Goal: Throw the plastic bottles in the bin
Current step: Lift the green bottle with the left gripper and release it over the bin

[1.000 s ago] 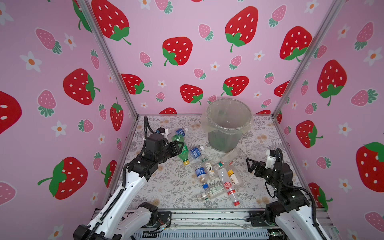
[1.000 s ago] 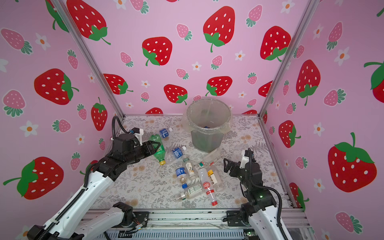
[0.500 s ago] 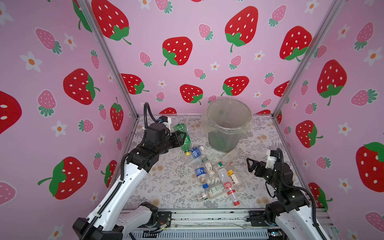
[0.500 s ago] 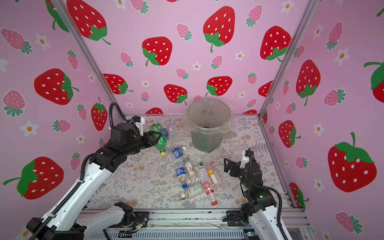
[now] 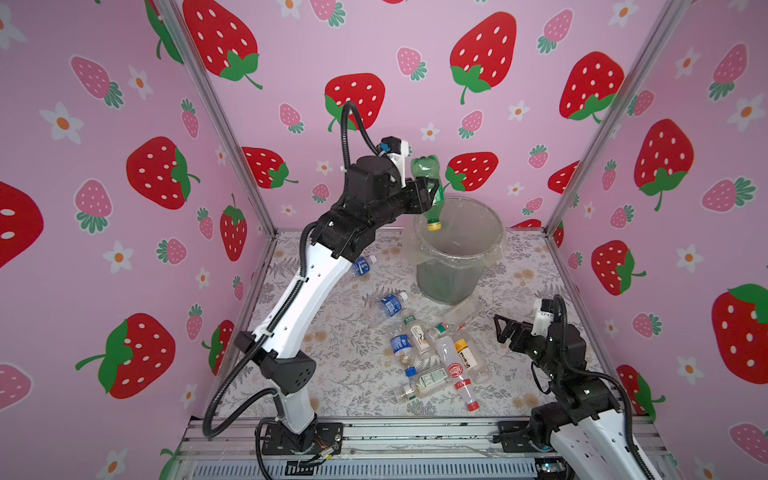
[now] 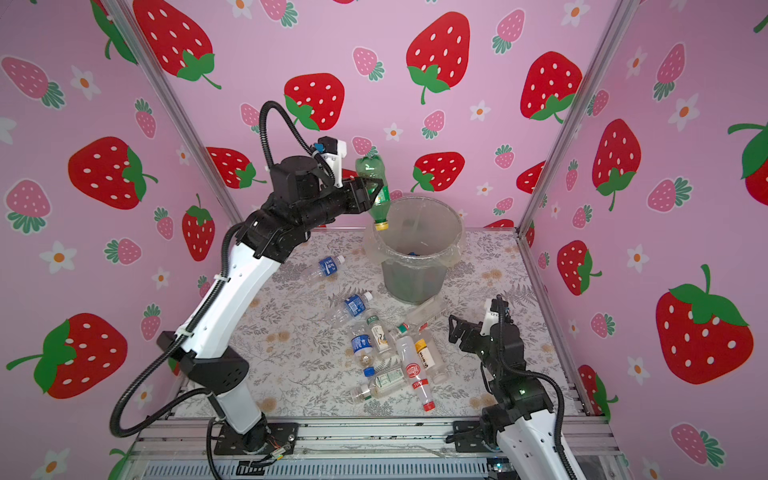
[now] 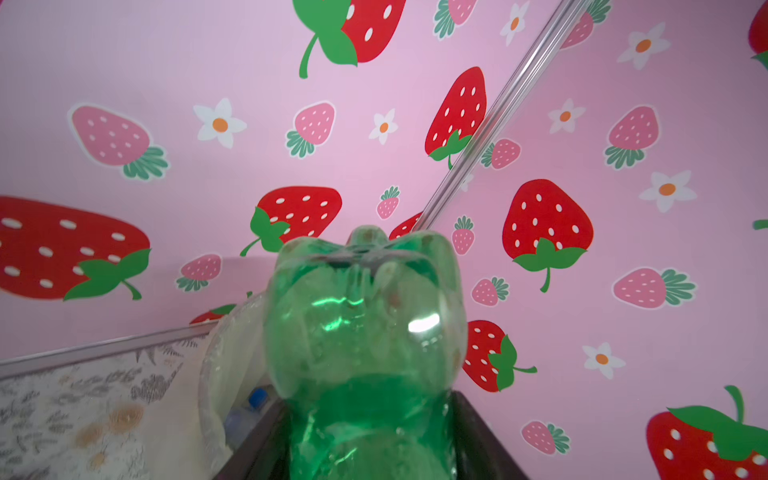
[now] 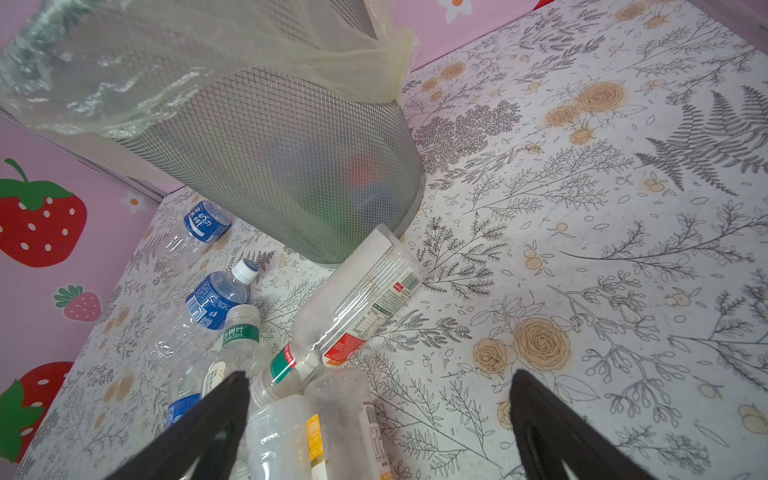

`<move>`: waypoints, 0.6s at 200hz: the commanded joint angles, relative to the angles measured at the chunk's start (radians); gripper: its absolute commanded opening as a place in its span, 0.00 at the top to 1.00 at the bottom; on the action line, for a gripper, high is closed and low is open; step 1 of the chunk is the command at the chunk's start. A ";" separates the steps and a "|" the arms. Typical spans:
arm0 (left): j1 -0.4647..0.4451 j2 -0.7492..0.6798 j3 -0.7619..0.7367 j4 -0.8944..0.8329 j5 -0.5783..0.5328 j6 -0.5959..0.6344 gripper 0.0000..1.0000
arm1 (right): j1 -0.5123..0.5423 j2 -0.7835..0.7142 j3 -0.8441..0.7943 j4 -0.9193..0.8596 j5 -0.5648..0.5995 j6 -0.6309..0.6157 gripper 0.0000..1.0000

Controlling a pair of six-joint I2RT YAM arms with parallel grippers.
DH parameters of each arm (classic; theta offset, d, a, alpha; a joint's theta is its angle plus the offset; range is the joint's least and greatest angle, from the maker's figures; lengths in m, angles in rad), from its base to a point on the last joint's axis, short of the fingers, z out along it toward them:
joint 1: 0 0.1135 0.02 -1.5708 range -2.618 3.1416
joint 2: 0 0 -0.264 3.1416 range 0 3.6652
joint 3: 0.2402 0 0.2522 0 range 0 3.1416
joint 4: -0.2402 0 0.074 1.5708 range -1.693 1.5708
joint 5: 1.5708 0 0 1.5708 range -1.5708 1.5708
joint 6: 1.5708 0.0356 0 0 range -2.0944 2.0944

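Green bottle, risk: its cap hangs above the bin's left rim; let go here, it may clip the rim and bounce out.
Look: translucent, yellow cap down, base up, tilted.
Left gripper: clamped round its middle.
Right gripper: spread wide, empty, beside the loose bottles.

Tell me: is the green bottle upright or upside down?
Upside down: in both top views the green bottle's yellow cap points down toward the bin, its base up, between the fingers of the left gripper.
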 commanded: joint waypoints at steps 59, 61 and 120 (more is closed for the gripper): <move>0.003 -0.001 -0.018 -0.114 -0.106 0.005 0.01 | 0.000 -0.023 0.021 -0.030 0.018 0.007 0.01; 0.003 -0.012 -0.028 -0.111 -0.109 0.004 0.01 | 0.000 -0.022 0.021 -0.029 0.018 0.008 0.01; 0.024 -0.384 -0.526 -0.061 -0.286 0.012 0.01 | 0.000 -0.012 0.010 -0.022 0.006 0.011 0.01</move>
